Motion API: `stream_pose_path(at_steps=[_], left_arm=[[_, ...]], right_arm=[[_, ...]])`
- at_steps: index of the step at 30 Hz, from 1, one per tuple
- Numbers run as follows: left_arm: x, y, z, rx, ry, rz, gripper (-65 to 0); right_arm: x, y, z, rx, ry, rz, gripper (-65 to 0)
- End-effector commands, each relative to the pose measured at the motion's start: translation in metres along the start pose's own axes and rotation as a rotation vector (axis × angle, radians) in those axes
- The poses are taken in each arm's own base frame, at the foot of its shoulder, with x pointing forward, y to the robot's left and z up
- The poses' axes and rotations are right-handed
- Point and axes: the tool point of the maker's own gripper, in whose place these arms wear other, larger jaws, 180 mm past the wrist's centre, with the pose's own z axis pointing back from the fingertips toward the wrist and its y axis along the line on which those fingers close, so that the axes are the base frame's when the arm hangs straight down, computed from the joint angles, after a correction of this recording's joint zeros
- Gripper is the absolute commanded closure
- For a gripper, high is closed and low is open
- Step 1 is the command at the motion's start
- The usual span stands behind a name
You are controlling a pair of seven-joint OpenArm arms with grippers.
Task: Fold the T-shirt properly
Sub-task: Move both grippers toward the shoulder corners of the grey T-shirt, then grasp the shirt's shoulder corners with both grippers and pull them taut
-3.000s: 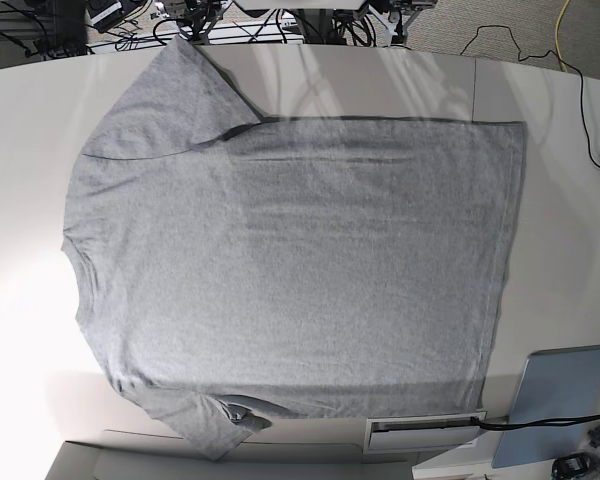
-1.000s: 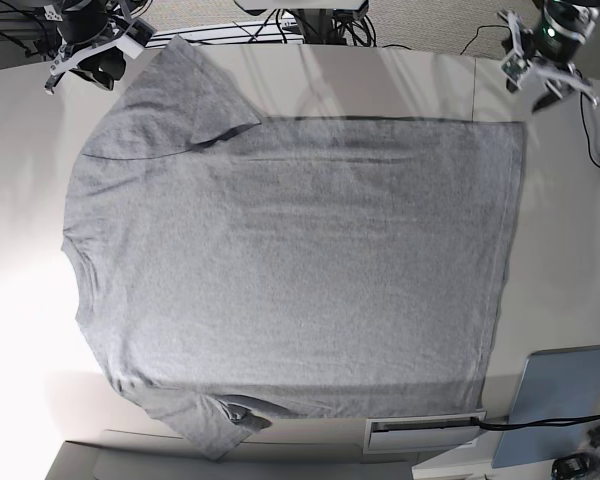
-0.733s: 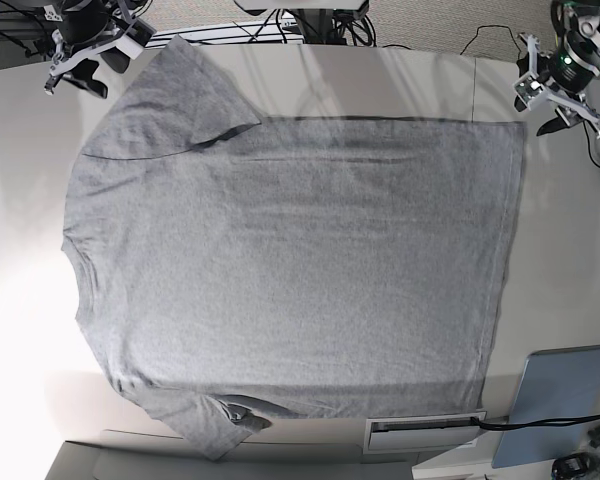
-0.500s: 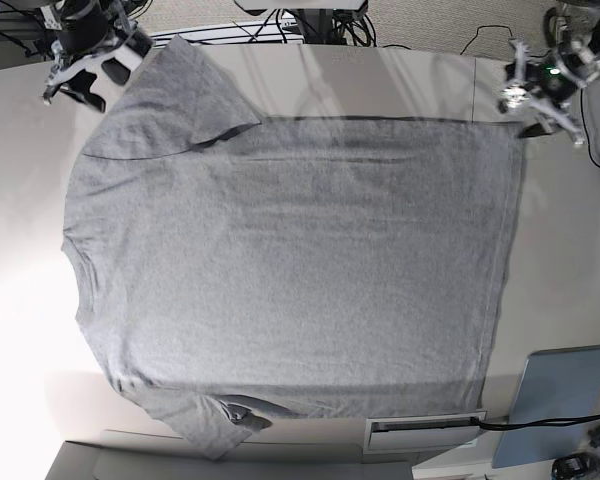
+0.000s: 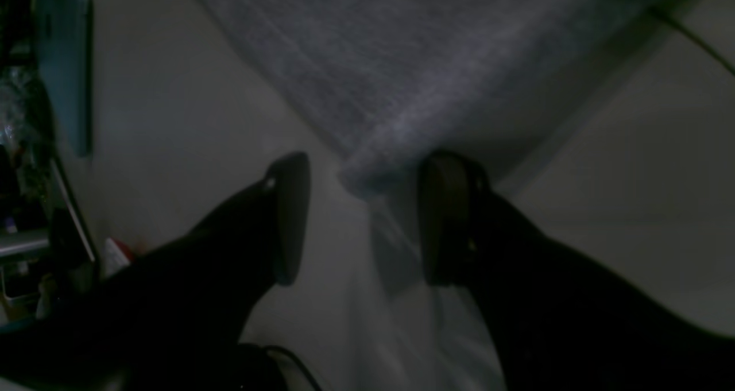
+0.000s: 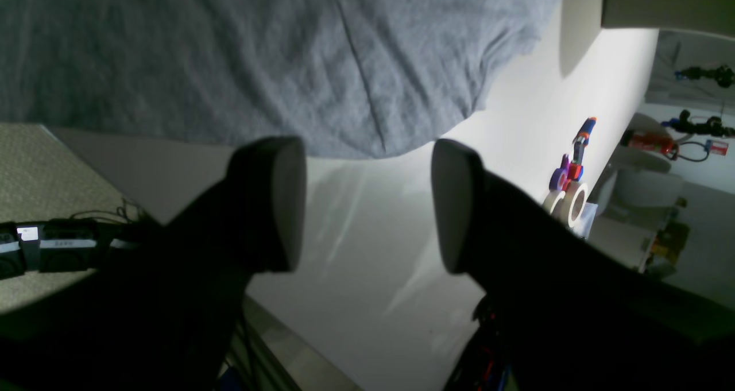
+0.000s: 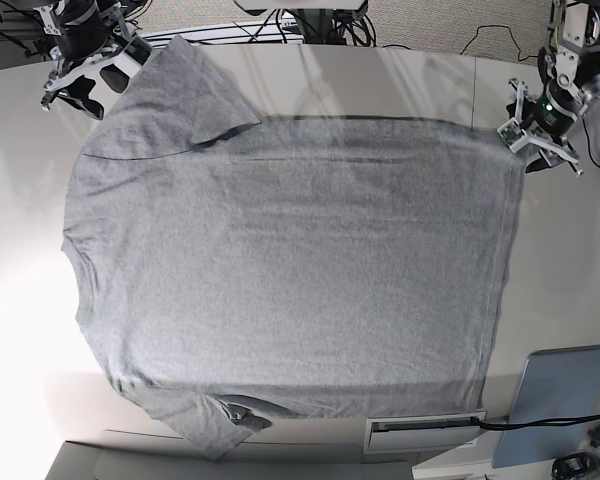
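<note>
While spread flat, plain side up, the T-shirt (image 7: 290, 260) covers the middle of the counter (image 7: 570, 260), collar at 9 o'clock. Left pincer (image 7: 540, 135) at 2 o'clock, jaws wide, straddles the hem corner without gripping. Right pincer (image 7: 80, 85) at 10 o'clock, jaws wide, just beside the far sleeve's edge.

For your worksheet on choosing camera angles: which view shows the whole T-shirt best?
The base view: the T-shirt lies spread flat on the table, with both sleeves, neck and hem visible. The left wrist view shows only one blurred hem corner, and the right wrist view shows only a sleeve edge.
</note>
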Motion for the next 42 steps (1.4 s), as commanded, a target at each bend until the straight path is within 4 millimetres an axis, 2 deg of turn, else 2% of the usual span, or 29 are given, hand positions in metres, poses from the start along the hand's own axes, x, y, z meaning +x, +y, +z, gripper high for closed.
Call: stream_pose_path(at_steps=[1,4,11,16,23,27,31,38,42], left_arm=[[-0.011,-0.008,0.002,-0.040,0.044,-0.021,-31.6],[-0.013,-0.010,0.003,-0.047,0.053,-0.040,-31.6],[-0.005,-0.036,0.007,-0.165,-0.012,-0.130,-31.6],[-0.006,-0.038,0.007,-0.168,-0.008,-0.147,-31.4],[-0.001,-0.045,0.007,-0.197,-0.029,-0.140,-21.0],[0.000,-0.042,0.006,-0.181,-0.031,-0.141,-13.4],[-0.003,-0.043,0.006,-0.182,-0.014,-0.140,0.0],[-0.001,-0.052,0.006,-0.219,-0.016,-0.096,0.0],[0.009,-0.064,0.004,-0.226,-0.034,-0.058,0.0]], right_arm=[[0.004,-0.006,0.002,-0.021,-0.019,0.008,-34.3],[0.004,-0.006,0.002,-0.021,-0.020,0.009,-34.3],[0.005,-0.006,0.002,-0.020,-0.022,0.009,-34.3],[0.006,-0.006,0.002,-0.020,-0.028,0.011,-34.3],[0.006,-0.006,0.002,-0.021,-0.031,0.012,-34.3],[0.006,-0.008,0.002,-0.031,-0.028,0.034,-34.3],[0.005,-0.008,0.002,-0.031,-0.023,0.071,-34.3],[0.006,0.016,-0.002,0.094,-0.060,0.183,-34.2],[-0.013,0.017,-0.019,0.106,-0.038,0.224,-34.2]])
